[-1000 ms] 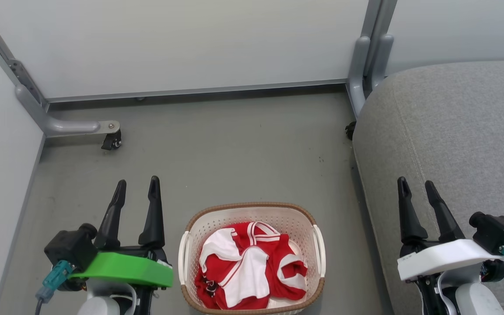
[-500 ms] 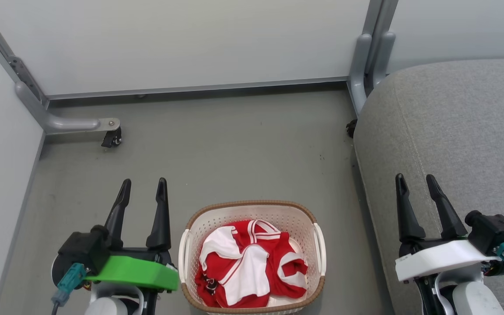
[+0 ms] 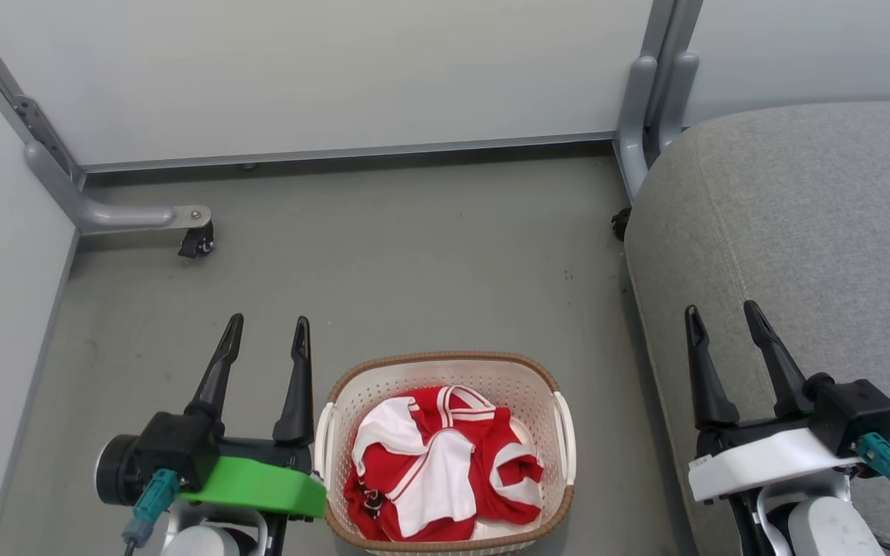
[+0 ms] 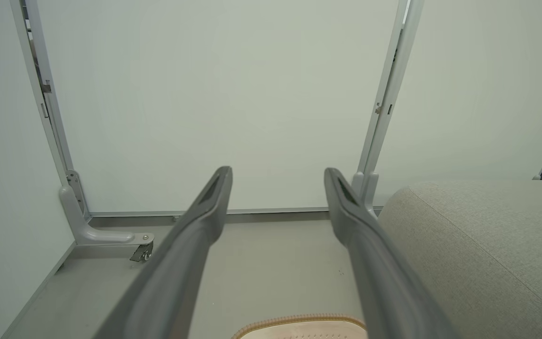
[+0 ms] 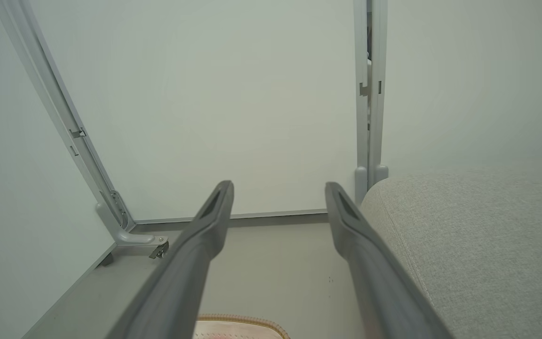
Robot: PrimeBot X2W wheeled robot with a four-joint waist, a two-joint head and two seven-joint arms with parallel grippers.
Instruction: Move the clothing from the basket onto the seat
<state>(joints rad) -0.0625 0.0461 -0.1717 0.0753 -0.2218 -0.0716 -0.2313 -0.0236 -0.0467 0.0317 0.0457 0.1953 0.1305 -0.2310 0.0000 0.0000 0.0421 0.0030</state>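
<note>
The clothing (image 3: 437, 463), a crumpled red jersey with white panels, lies inside the basket (image 3: 445, 371), a cream perforated tub with a brown rim that stands on the floor at the bottom middle of the head view. Its rim (image 4: 299, 322) also peeks into the left wrist view and its rim (image 5: 243, 325) into the right wrist view. My left gripper (image 3: 269, 324) hovers open just left of the basket. My right gripper (image 3: 719, 313) hovers open over the near edge of the seat (image 3: 800, 232), a large light-grey cushion at the right. Both grippers hold nothing.
Pale partition walls close off the back and left. A grey frame foot with a caster (image 3: 196, 243) stands at the back left, and a second post (image 3: 646, 116) rises by the seat's far corner. Bare grey floor (image 3: 414, 255) lies beyond the basket.
My left gripper has shifted right, closer to the basket. My right gripper has shifted slightly left. The clothing and the basket lie as before.
</note>
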